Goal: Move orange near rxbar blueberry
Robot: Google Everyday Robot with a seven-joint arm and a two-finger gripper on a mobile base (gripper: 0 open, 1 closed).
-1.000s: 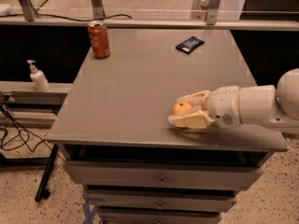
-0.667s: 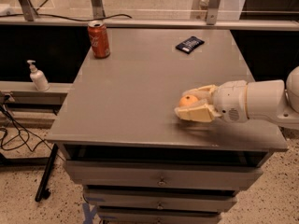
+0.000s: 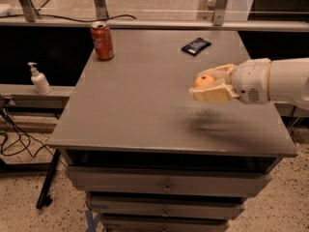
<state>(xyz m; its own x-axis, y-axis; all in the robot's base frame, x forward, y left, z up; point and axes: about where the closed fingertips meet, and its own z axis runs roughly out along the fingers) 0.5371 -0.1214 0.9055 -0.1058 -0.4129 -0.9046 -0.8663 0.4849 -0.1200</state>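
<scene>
My gripper [image 3: 205, 85] reaches in from the right on a white arm and is shut on the orange [image 3: 203, 80], holding it above the grey table [image 3: 140, 100]; a shadow lies on the table beneath it. The rxbar blueberry [image 3: 196, 46], a flat dark navy wrapper, lies at the back right of the table, beyond the gripper and apart from it.
A red soda can [image 3: 102, 41] stands at the table's back left corner. A white pump bottle [image 3: 39, 79] stands on a lower ledge to the left. Drawers sit under the tabletop. A metal railing runs behind the table.
My gripper has lifted the orange off the table and carried it up and toward the back, closer to the rxbar blueberry.
</scene>
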